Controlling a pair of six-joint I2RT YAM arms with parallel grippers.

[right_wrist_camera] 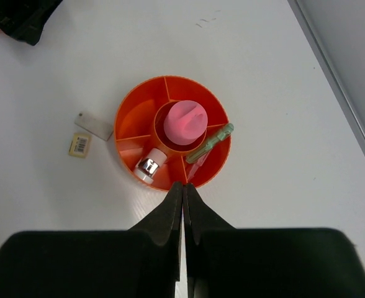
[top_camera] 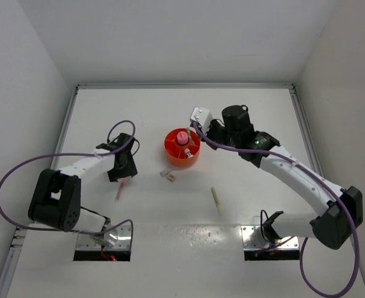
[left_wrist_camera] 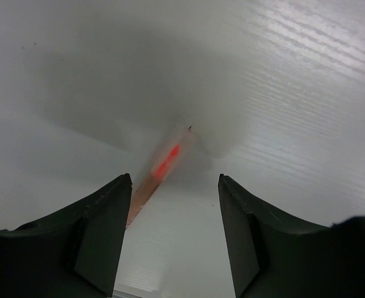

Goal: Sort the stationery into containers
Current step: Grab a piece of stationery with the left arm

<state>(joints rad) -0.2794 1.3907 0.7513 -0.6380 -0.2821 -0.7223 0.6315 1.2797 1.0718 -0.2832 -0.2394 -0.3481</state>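
Left pincer (left_wrist_camera: 175,180): jaws part open and astride the thin pink-orange pen (left_wrist_camera: 162,166), holding nothing. The pen lies flat on the table (left_wrist_camera: 294,93), closer to one finger.
Pen location: toward the table's left edge, well apart from the orange organiser (top_camera: 182,151).
Right pincer (right_wrist_camera: 184,185): closed tight on nothing, hovering over the organiser's rim.
Organiser: sits mid-table, a little toward the far edge.
Sorted: pink cylinder (right_wrist_camera: 184,121) upright in the central well. The mint green stick (right_wrist_camera: 211,142) slants across an outer compartment, and a small white-and-silver item (right_wrist_camera: 148,166) lies in the next one.
Not yet sorted: two tiny beige blocks (right_wrist_camera: 94,125) just beside the organiser, and the pale yellow stick (top_camera: 216,200) nearer the near edge.
Grip judgement: the pen is thin and flat, so it likely needs centring before the jaws close.
Room: bare table surrounds the pen. The compartments opposite the green stick look free.
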